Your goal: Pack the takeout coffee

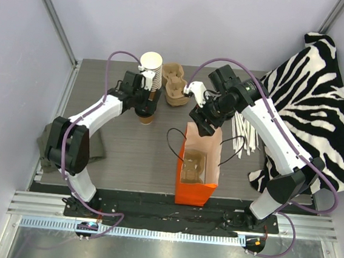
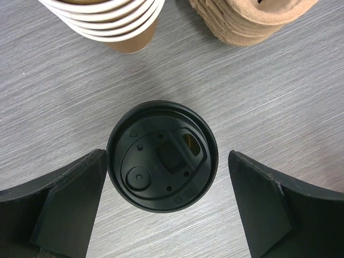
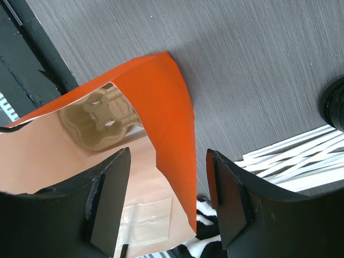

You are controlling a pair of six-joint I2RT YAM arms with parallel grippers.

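The takeout coffee, a brown cup with a round black lid, stands on the grey table; in the top view only its brown side shows below my left gripper. In the left wrist view the left gripper is open and straddles the lid, with a clear gap at the right finger. The orange paper bag stands open at the front middle. My right gripper is open at the bag's far edge, and its jaws straddle the orange wall without closing on it.
A tall stack of white-rimmed cups and a stack of brown pulp carriers stand just behind the coffee. A carrier lies inside the bag. White stirrers and a zebra cloth are on the right.
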